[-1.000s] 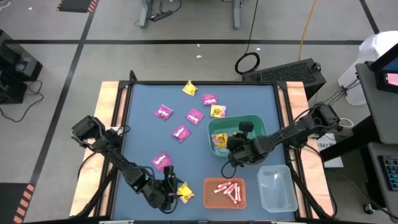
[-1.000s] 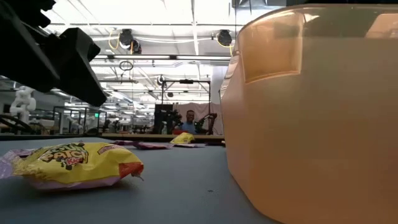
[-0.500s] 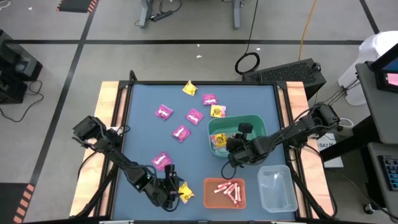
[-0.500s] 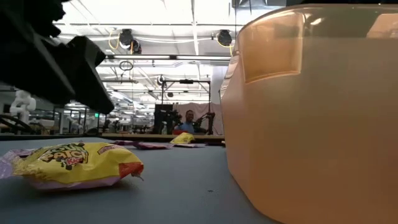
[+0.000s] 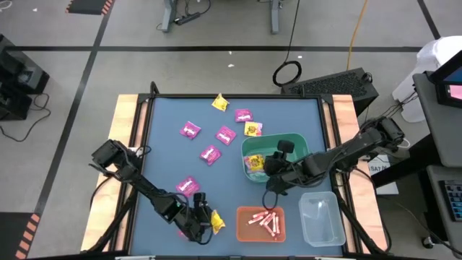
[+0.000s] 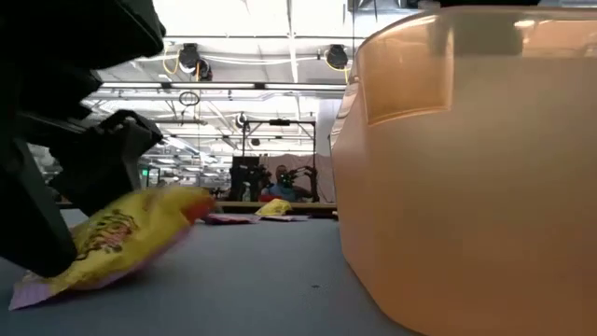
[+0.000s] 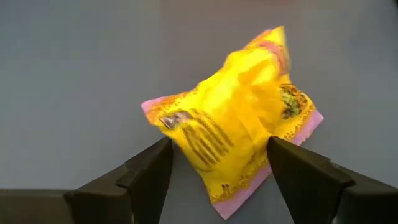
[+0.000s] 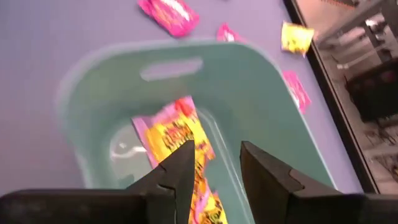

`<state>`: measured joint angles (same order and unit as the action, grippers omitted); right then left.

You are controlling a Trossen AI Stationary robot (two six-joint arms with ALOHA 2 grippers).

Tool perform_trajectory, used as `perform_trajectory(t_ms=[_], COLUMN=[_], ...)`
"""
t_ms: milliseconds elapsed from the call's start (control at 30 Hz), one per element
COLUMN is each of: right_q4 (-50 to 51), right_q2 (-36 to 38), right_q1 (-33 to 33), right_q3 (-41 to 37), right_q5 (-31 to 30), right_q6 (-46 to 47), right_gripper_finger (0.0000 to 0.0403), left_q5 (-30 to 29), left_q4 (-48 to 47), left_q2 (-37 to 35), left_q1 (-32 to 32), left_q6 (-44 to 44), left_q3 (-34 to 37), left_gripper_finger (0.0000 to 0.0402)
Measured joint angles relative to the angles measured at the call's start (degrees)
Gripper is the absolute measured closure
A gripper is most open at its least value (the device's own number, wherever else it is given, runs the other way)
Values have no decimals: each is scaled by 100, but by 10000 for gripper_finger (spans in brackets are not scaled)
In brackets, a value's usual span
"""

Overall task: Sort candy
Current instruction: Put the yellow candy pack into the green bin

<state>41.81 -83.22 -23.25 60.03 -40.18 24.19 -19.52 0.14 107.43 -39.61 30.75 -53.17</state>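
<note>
Our right gripper hangs over the green bin at about two o'clock from the table's centre, its fingers now parted where a second ago they were shut, and a yellow packet lies on the bin floor below them, so we judge that piece delivered. Our left gripper, at seven o'clock near the front edge, stands wide open astride another yellow packet, which has tipped up off the table since a second ago; we read this as the next pick starting, with magenta packets left around twelve o'clock.
</note>
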Motion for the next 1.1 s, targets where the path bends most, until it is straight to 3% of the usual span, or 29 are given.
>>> perform_trajectory(t_ms=[100, 400, 567, 833, 1100], right_q4=[-8, -43, -51, -184, -493], right_q2=[58, 61, 61, 61, 61], right_q1=[-178, -671, -809, -913, -910], right_q3=[135, 217, 218, 217, 216], right_q5=[1, -25, -29, -76, -350], right_q6=[0, 64, 314, 367, 270], right_gripper_finger=[284, 284, 284, 284, 284], left_q5=[104, 11, -6, -133, -718], left_q4=[33, 282, 153, -890, -671], left_q2=[-1, -12, -136, -1145, -2266], left_q1=[58, 70, 156, 423, 601], left_q6=[-191, -1164, -1518, -1828, -4078], left_q3=[-2, -140, -296, -536, -706], left_gripper_finger=[163, 304, 358, 375, 377])
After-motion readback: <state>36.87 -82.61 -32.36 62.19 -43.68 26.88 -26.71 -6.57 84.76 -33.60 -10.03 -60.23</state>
